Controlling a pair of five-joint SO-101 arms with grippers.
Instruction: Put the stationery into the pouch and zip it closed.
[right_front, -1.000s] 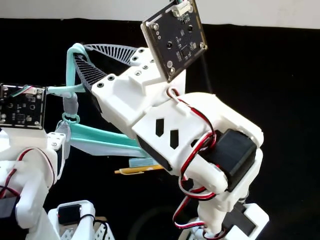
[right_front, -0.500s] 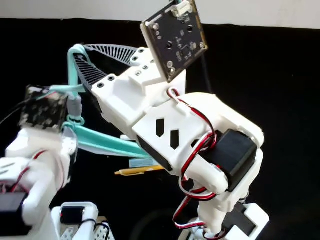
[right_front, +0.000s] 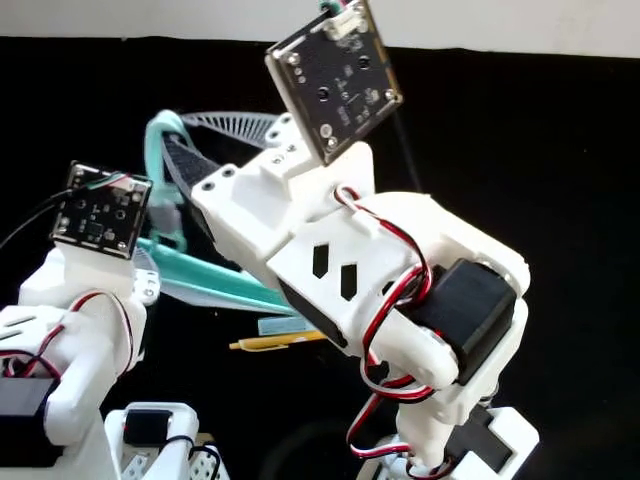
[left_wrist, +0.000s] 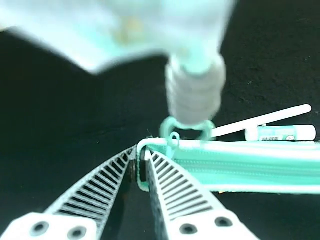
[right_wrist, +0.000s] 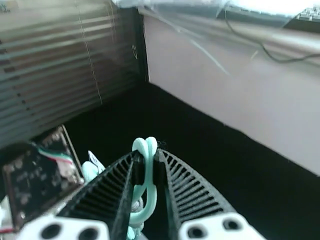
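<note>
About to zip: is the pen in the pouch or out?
Out: the pen lies on the table beside the pouch, not inside it.

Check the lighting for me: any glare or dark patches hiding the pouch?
High view: evenly lit, pouch plain against the black table. Left wrist view: zip well lit, pale wash close to the lens. Right wrist view: bright streaks across the wall, strap clearly lit.

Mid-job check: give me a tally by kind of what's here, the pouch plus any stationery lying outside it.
Teal pouch: 1
Yellow pen: 1
Small labelled tube: 1
White pen: 1
Light-blue eraser: 1
Total: 5
</note>
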